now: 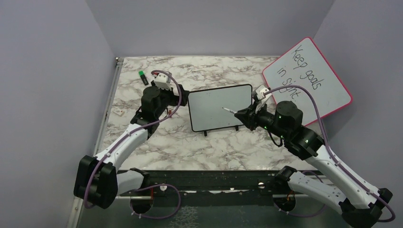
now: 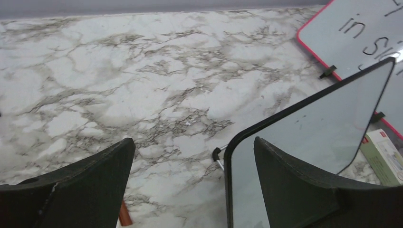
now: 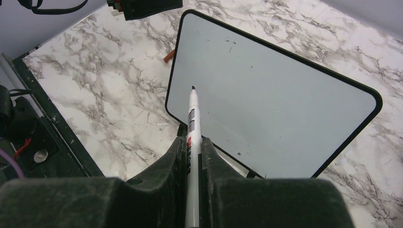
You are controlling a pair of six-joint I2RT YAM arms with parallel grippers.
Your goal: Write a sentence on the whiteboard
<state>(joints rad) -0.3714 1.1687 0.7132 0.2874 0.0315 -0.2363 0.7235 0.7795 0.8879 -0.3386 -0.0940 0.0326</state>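
Top external view shows a marble worktop (image 1: 190, 147) with two boards on it. The bigger one, a pink-framed board (image 1: 328, 80), leans at the far right corner and carries black handwriting reading "Keep goals in sight". It is not the subject of the job.

The whiteboard (image 1: 214, 107), black-framed with small feet, sits near the middle of the worktop and is tilted back on those feet. Its surface is bare apart from a few faint specks. No word of the sentence is on it.

Left claw (image 2: 192, 145): spread wide and holding nothing. It is positioned at the whiteboard's left edge, and in the left wrist view the board's corner lies between the fingers, close to the right one. No contact with the frame can be confirmed.

Right claw (image 3: 191, 142): clamped on a white marker (image 3: 192, 114), uncapped, dark tip forward. The tip sits over the whiteboard's face, near the middle. Whether it touches the surface cannot be told.

Minor items: a green-tipped object (image 1: 141, 75) near the far left corner.

Assessment: preparation appears incomplete, with the marker in hand and aimed but the whiteboard not yet gripped by the left claw. The writing itself is not begun, and both lines remain to be done.
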